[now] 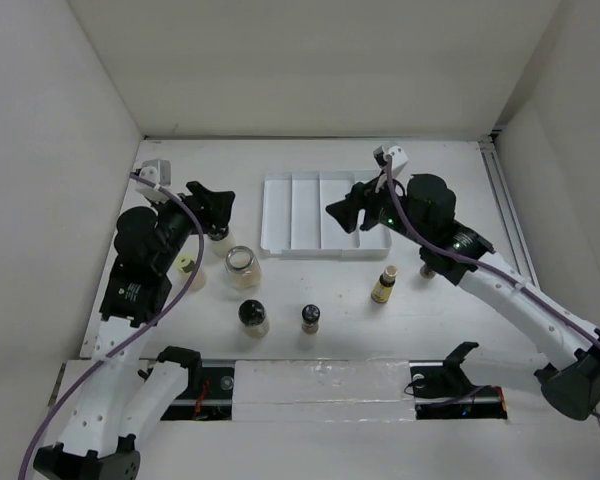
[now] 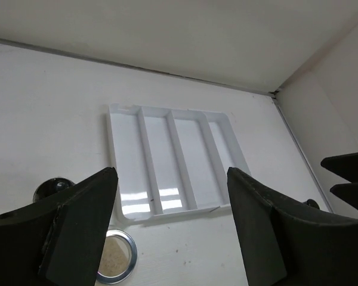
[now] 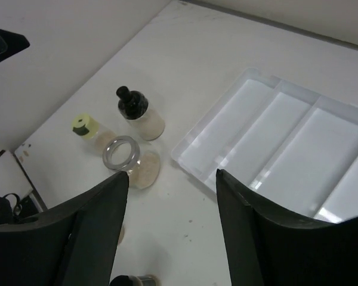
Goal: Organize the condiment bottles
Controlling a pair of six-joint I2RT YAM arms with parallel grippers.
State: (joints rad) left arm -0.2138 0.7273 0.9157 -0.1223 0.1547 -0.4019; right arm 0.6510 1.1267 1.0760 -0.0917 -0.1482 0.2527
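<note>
The white divided tray (image 1: pixel 320 213) lies at the back centre. In front of it stand a wide clear jar with beige contents (image 1: pixel 242 267), a black-capped round jar (image 1: pixel 252 316), a small dark bottle (image 1: pixel 310 319) and a slim yellow-amber bottle (image 1: pixel 383 285). A yellow-capped bottle (image 1: pixel 187 268) and another black-capped jar (image 1: pixel 218 237) stand at the left. One more bottle (image 1: pixel 427 268) is partly hidden under the right arm. My left gripper (image 1: pixel 215 204) is open and empty above the black-capped jar. My right gripper (image 1: pixel 343 213) is open and empty over the tray's right part.
The left wrist view shows the tray (image 2: pixel 173 161), the clear jar's rim (image 2: pixel 114 256) and a black cap (image 2: pixel 55 187). The right wrist view shows the tray (image 3: pixel 292 143), the clear jar (image 3: pixel 128 161), a black-capped jar (image 3: pixel 137 113) and the yellow-capped bottle (image 3: pixel 86 128). Walls enclose the table.
</note>
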